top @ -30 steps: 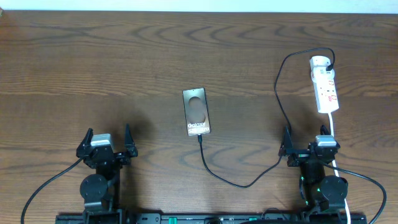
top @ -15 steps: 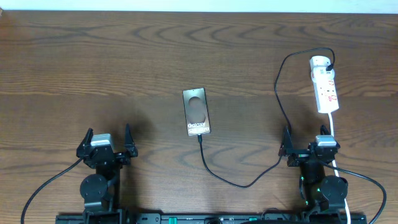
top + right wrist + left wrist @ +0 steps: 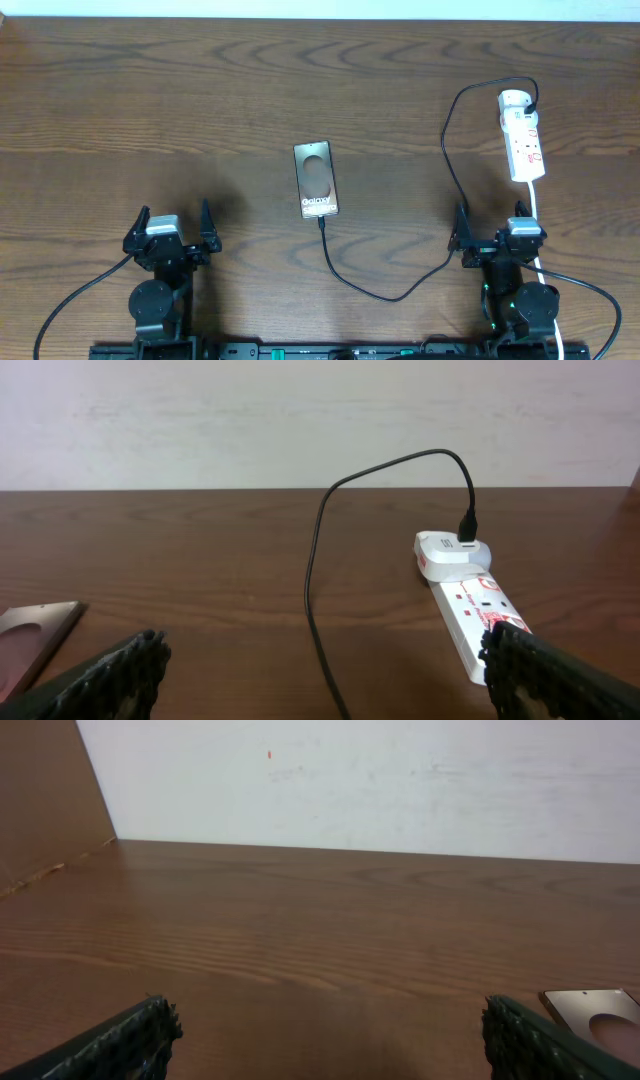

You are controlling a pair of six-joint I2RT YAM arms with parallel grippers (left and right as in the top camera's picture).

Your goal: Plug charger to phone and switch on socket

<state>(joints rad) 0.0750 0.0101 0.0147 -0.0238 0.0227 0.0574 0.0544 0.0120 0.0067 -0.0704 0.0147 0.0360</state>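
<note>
Both end effectors parked at the near edge, phone mid-surface

We see the left end effector (image 3: 172, 224) and the right end effector (image 3: 497, 234) spread wide apart, each holding nothing. The phone (image 3: 317, 180) lies flat at the centre of the wooden surface (image 3: 200, 100). The charger (image 3: 370, 291) meets the phone's near short edge, though we cannot tell if its tip is seated. The cable loops right and up to a white adapter on the far end of the socket (image 3: 524, 142), which lies at the far right.
</note>
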